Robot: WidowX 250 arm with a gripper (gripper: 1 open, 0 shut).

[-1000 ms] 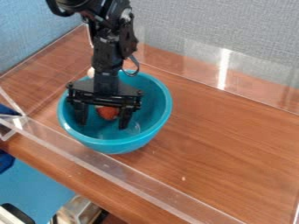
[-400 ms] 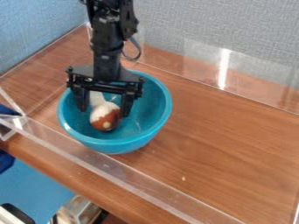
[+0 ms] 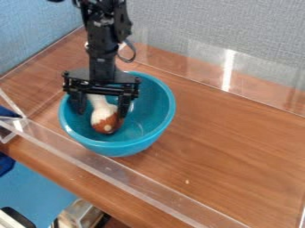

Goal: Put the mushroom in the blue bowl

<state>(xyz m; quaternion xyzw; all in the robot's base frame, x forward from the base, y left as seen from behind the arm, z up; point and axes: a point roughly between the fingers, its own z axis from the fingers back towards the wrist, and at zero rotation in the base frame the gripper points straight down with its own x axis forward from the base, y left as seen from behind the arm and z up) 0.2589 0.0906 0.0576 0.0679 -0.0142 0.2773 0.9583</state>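
Camera view, gripper: the black two-fingered gripper (image 3: 98,96) is hanging straight down over the bowl with its jaws spread wide and the mushroom's stem between them.
Camera view, mushroom: the small toy mushroom with the reddish-brown cap and cream-white stem (image 3: 103,118) is tilted cap-down on the bowl floor, its stem rising between the fingers, as far as this angle shows.
Camera view, bowl: the large, deep, glossy turquoise-blue plastic bowl (image 3: 161,107) is sitting on the reddish-brown wooden table (image 3: 226,134), toward nine o'clock of the table's middle.
Camera view, surroundings: clear acrylic walls (image 3: 226,67) are fencing the table, one panel running behind at twelve o'clock, another along the near edge at six.
Step in hand: I'm coming down onto the mushroom to grasp it.
Doing it well: lowering straight down is the call, keeping the jaws wide so no finger is nudging the mushroom or catching the rim at nine o'clock.
Watching for: the fingers are straddling the bowl's left half, so any sideways drift inside the rim could be tipping or dragging the bowl.
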